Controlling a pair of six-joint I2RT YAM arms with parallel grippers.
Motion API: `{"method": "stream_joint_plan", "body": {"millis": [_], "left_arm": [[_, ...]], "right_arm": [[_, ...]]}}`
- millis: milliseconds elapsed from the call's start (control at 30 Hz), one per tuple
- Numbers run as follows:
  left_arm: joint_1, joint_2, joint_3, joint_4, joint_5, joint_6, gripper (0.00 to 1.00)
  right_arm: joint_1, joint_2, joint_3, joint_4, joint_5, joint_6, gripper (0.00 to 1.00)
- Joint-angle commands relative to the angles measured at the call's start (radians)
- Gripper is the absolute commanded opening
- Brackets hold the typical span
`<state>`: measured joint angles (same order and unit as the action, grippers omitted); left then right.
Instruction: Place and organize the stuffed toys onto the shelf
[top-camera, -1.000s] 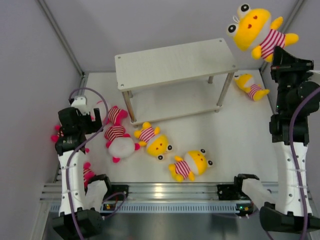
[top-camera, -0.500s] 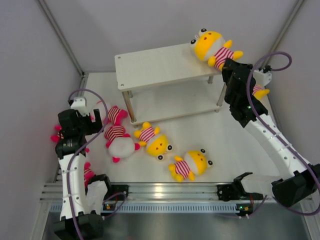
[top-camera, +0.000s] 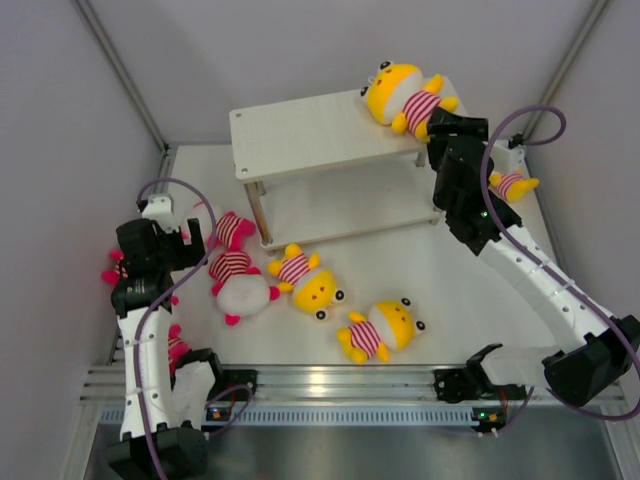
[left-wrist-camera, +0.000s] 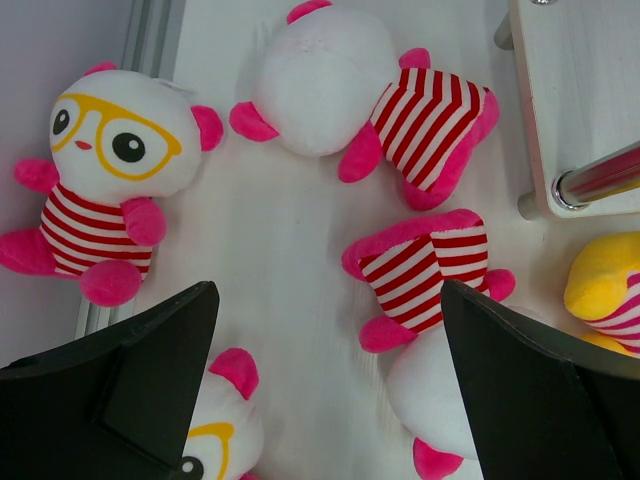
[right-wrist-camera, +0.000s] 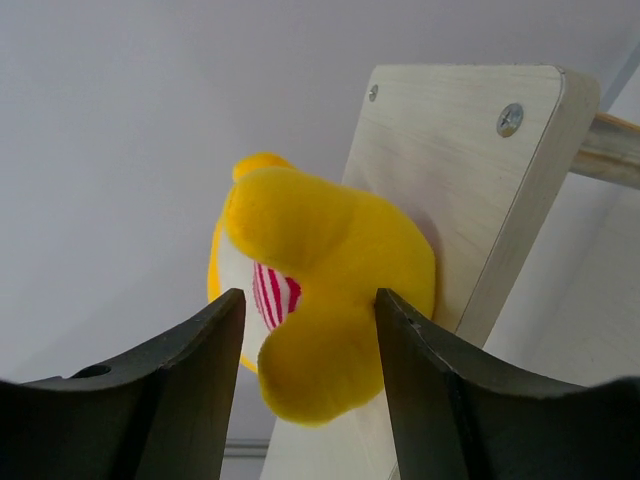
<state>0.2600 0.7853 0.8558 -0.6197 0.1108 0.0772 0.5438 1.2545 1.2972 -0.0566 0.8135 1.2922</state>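
While the right gripper (right-wrist-camera: 308, 335) lets go of the yellow, big-headed plush doll (top-camera: 397, 92) in a striped shirt lying on top of the pale wooden two-tier shelf (top-camera: 310, 135), at its right end, the left gripper (left-wrist-camera: 325, 300) hangs spread wide over pink plush dolls (left-wrist-camera: 430, 115) left of the shelf.

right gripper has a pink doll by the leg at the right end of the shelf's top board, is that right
Not quite. The right gripper is letting go of a yellow doll, not a pink one. The top external view shows it in its red-and-white striped shirt at the right end of the shelf's top board, and the right wrist view shows yellow plush between the fingers.
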Motion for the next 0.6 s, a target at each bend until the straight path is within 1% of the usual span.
{"method": "stream_joint_plan", "body": {"millis": [0, 100, 200, 300, 367, 467, 500, 567], "left_arm": [[0.002, -0.001, -0.011, 0.066, 0.001, 0.004, 0.99], [0.004, -0.001, -0.011, 0.066, 0.003, 0.004, 0.99], [0.004, -0.001, -0.011, 0.066, 0.003, 0.007, 0.99], [0.004, -0.003, -0.012, 0.064, 0.003, 0.006, 0.99], [0.004, -0.006, -0.012, 0.066, 0.000, 0.006, 0.99], [0.005, -0.004, -0.014, 0.066, 0.004, 0.006, 0.99], [0.005, -0.004, -0.014, 0.066, 0.006, 0.009, 0.99], [0.004, -0.006, -0.014, 0.066, 0.009, 0.007, 0.99]], "right_arm": [[0.028, -0.030, -0.006, 0.085, -0.034, -0.030, 0.56], [0.031, -0.032, -0.006, 0.135, -0.097, -0.086, 0.56], [0.031, -0.017, 0.001, 0.143, -0.152, -0.091, 0.56], [0.031, -0.015, -0.007, 0.139, -0.171, -0.082, 0.56], [0.031, -0.035, -0.022, 0.141, -0.152, -0.076, 0.57], [0.031, -0.075, -0.061, 0.150, -0.145, -0.102, 0.60], [0.031, -0.084, -0.071, 0.149, -0.143, -0.126, 0.64], [0.028, -0.139, -0.079, 0.123, -0.154, -0.230, 0.70]]}}
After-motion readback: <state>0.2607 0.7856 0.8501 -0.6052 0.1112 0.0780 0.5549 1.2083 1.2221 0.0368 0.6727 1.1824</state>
